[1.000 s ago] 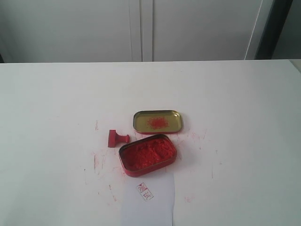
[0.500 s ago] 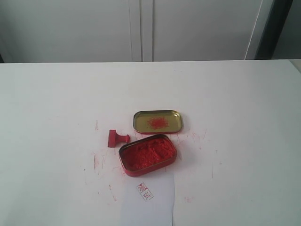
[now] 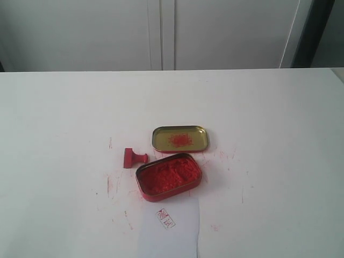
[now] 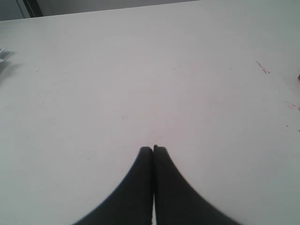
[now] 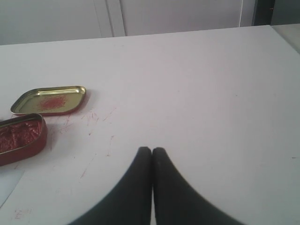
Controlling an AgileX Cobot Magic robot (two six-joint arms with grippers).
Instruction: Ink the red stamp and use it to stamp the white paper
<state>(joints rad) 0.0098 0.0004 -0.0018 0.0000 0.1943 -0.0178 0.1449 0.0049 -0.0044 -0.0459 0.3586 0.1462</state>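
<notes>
Currently stamp [image 3: 134,158] is laid on its side on the tabletop [image 3: 64,118], left of tin [image 3: 169,177], handle pointing at it; both jaws are closed, empty; left arm is judged nearer.

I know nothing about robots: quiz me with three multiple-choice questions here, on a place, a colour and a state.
1. Relative to the ink tin, the red stamp lies: A) inside it B) beside it C) stacked on it.
2. The lid is lined: A) gold B) blue C) black.
3. The right claw is: A) wide open B) shut, empty C) gripping the stamp.
Answers: 1 B, on its side left of the tin; 2 A, gold shows around red flecks; 3 B, its tips meet on nothing.
</notes>
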